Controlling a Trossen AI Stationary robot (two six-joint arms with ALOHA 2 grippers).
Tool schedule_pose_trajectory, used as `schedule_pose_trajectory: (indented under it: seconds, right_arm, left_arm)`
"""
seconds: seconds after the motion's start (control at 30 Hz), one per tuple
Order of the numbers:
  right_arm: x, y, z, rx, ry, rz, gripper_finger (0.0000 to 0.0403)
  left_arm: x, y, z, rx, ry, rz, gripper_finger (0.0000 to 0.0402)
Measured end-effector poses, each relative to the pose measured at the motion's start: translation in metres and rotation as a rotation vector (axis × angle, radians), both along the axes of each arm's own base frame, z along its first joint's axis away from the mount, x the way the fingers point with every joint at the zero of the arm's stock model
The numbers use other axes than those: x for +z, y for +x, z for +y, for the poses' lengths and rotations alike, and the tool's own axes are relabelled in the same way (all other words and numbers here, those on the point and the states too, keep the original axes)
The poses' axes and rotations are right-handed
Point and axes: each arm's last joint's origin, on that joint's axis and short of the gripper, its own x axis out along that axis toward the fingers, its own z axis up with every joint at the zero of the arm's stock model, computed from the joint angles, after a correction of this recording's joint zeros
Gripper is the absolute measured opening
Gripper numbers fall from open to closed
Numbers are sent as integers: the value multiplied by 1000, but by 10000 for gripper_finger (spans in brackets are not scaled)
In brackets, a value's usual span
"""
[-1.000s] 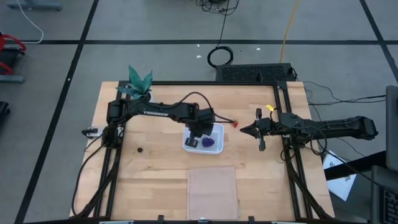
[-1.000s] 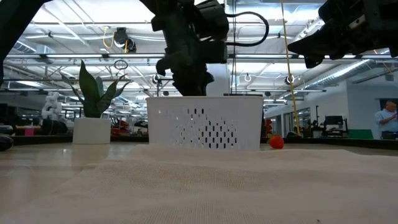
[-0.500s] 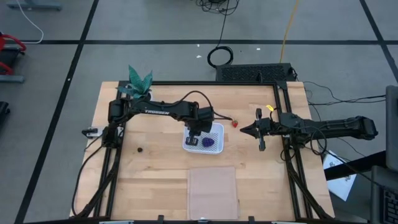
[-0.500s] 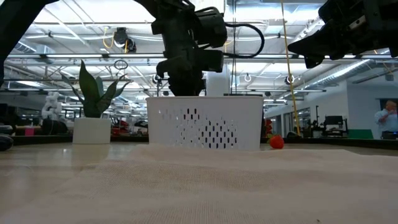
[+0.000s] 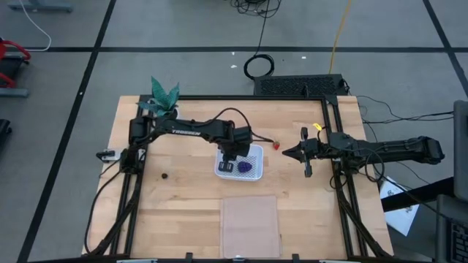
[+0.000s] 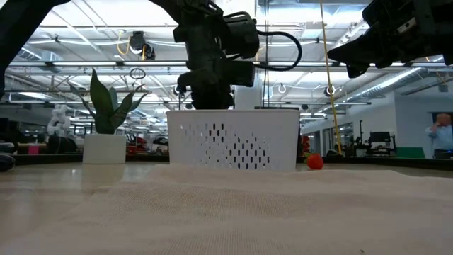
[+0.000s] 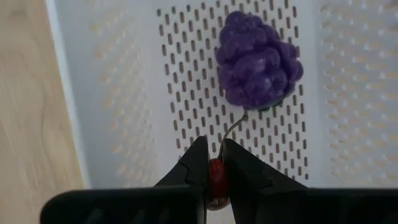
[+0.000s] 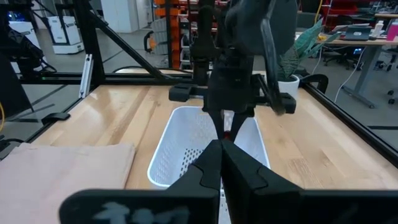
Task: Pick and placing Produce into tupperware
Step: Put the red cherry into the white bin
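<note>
The white tupperware [image 5: 252,157] stands mid-table and shows as a perforated wall in the low view [image 6: 233,145]. A purple lumpy cluster [image 7: 258,59] lies on its dotted base. My left gripper [image 7: 215,146] hangs over the container's left half [image 5: 228,164], pointing down, shut on a small red fruit with a thin stem. Another red fruit [image 5: 276,145] lies on the table right of the container [image 6: 315,162]. A small dark berry [image 5: 164,175] lies toward the left edge. My right gripper [image 5: 285,153] hovers shut to the right, holding nothing [image 8: 219,149]. My left gripper pinches the small red fruit [image 7: 216,178] between its two fingers, coming from above and pointing down into the container. The thin stem [image 7: 231,127] sticks out past the fingertips toward the purple cluster. Whether the fruit touches the container's base cannot be told.
A green potted plant [image 5: 162,98] stands at the far left corner. A flat beige-pink cloth [image 5: 250,223] lies near the table's near edge. A black frame [image 5: 333,124] runs along the table's sides. Bare wood lies left of the container.
My left gripper has shifted only slightly above the container and stays shut on the red fruit. Nothing else has moved.
</note>
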Motion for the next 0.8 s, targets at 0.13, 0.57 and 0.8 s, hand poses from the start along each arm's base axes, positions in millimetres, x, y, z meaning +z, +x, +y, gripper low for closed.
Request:
schedule_pose_trajectory:
  seconds: [0.13, 0.57, 0.8]
  right_arm:
    - [0, 0, 0, 0, 0, 0, 0]
    - [0, 0, 0, 1, -2, 1, 0]
    - [0, 0, 0, 1, -3, 1, 0]
  left_arm:
    - [-6, 1, -3, -19, 20, 17, 31]
    - [-8, 2, -8, -43, 30, 24, 31]
    - [-18, -4, -8, -26, 53, 67, 31]
